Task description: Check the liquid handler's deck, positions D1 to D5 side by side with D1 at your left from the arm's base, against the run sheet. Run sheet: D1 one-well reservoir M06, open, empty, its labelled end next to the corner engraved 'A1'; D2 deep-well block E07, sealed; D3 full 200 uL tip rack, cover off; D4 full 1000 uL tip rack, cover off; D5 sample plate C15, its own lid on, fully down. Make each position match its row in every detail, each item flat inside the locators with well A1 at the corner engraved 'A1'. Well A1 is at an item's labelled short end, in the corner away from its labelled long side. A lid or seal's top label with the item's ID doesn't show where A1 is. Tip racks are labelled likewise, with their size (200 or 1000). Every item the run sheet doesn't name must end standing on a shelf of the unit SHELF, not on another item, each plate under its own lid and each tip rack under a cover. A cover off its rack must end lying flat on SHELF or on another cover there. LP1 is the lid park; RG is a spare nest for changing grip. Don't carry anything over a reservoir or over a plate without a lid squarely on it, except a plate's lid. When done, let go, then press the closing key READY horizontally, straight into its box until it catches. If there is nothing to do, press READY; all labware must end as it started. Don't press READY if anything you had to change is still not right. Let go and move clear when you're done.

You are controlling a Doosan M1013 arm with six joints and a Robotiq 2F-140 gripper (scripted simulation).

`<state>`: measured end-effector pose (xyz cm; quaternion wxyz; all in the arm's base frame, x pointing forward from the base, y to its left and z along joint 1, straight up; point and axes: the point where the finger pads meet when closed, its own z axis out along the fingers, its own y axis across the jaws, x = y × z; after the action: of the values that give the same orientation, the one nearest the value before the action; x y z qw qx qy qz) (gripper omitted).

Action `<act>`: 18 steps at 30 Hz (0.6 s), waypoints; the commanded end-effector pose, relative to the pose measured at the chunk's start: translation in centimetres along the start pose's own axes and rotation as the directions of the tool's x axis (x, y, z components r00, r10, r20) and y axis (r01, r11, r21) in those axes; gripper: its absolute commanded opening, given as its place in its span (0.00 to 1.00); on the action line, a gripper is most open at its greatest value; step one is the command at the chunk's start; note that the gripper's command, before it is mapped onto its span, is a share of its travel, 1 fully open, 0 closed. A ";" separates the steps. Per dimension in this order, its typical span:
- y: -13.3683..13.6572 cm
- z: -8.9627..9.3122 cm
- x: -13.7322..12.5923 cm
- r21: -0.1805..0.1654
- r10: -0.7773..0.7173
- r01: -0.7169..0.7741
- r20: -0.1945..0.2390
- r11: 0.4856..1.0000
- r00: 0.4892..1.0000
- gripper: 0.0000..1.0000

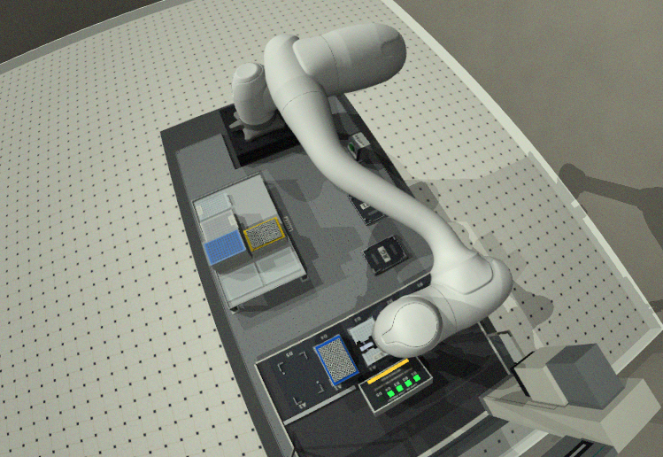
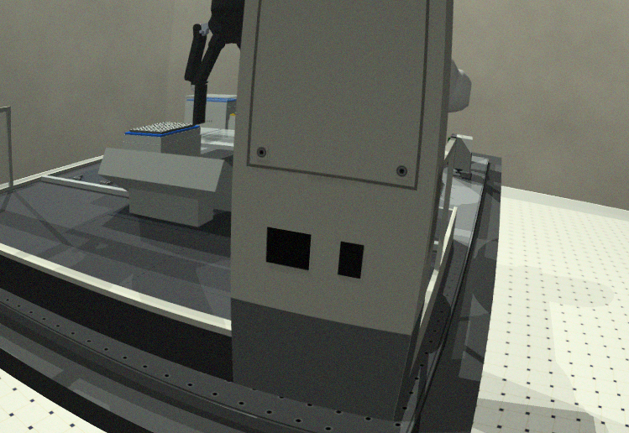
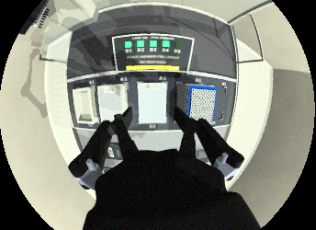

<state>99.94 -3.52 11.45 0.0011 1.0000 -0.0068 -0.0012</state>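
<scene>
My gripper (image 3: 152,112) is open and empty. It hangs straight over a white flat-topped item (image 3: 152,102) (image 1: 363,327) in the middle deck position, one finger on each side of it and above it. To its right in the wrist view stands an uncovered blue-rimmed tip rack (image 3: 202,102) (image 1: 335,361) (image 2: 162,128). Beyond that rack lies an empty nest (image 1: 300,376). To the left of the middle item are two more pale items (image 3: 112,102) (image 3: 83,104). In the exterior view one dark finger (image 2: 198,101) shows beside the blue rack. In the top view the arm's wrist hides most of the gripper.
A status panel (image 3: 152,47) (image 1: 395,386) with green lights lies past the deck. The shelf unit (image 1: 267,268) carries a blue-covered rack (image 1: 223,247), a yellow-rimmed rack (image 1: 263,234) and pale items (image 1: 212,204). Two dark nests (image 1: 368,206) (image 1: 385,255) lie mid-table. The handler's tower (image 2: 335,204) blocks the exterior view.
</scene>
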 end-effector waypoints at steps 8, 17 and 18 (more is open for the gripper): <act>0.0 1.2 0.0 0.000 0.000 0.000 -0.002 1.000 1.000 0.66; 0.0 2.5 0.0 0.000 0.000 0.000 -0.002 1.000 1.000 0.66; 0.0 2.7 0.0 0.000 0.000 0.000 -0.002 1.000 1.000 0.66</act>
<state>99.94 -3.52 8.78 0.0011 1.0000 -0.0068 -0.0012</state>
